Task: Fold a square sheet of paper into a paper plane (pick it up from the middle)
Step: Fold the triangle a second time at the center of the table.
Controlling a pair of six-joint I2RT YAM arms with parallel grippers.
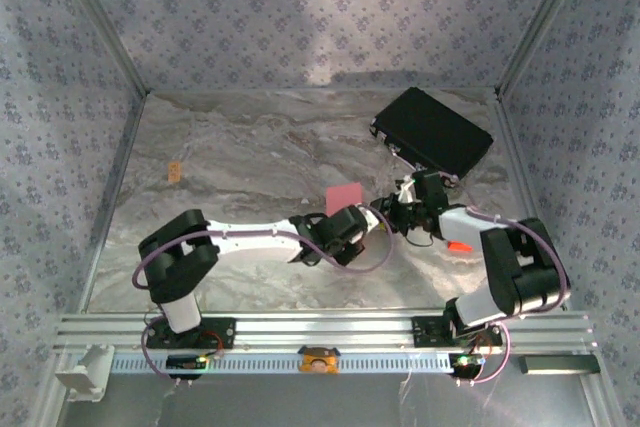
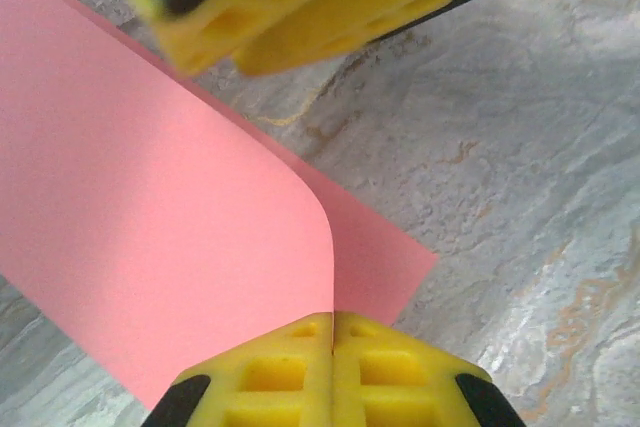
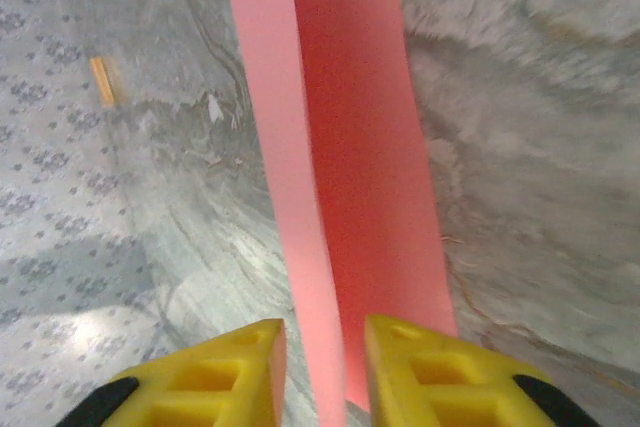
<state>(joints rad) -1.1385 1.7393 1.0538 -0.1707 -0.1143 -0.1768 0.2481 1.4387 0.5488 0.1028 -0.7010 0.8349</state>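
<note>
The square sheet of paper (image 1: 343, 197) is salmon pink and folded over, standing up off the marble table near the middle. My left gripper (image 2: 332, 325) is shut on the free edge of its upper flap, with the curved edge running straight into the closed yellow jaws; from above it (image 1: 352, 221) sits just under the paper. My right gripper (image 3: 322, 347) is open, and the folded paper (image 3: 340, 147) passes through the gap between its yellow fingers (image 3: 420, 367) without being pinched. From above the right gripper (image 1: 393, 211) is just right of the paper. Its fingers (image 2: 300, 7) also show at the top of the left wrist view.
A black rectangular case (image 1: 432, 132) lies at the back right, close behind the right arm. A small orange tag (image 1: 175, 171) lies on the table at the far left. Patterned walls close in the table (image 1: 250, 137) on three sides.
</note>
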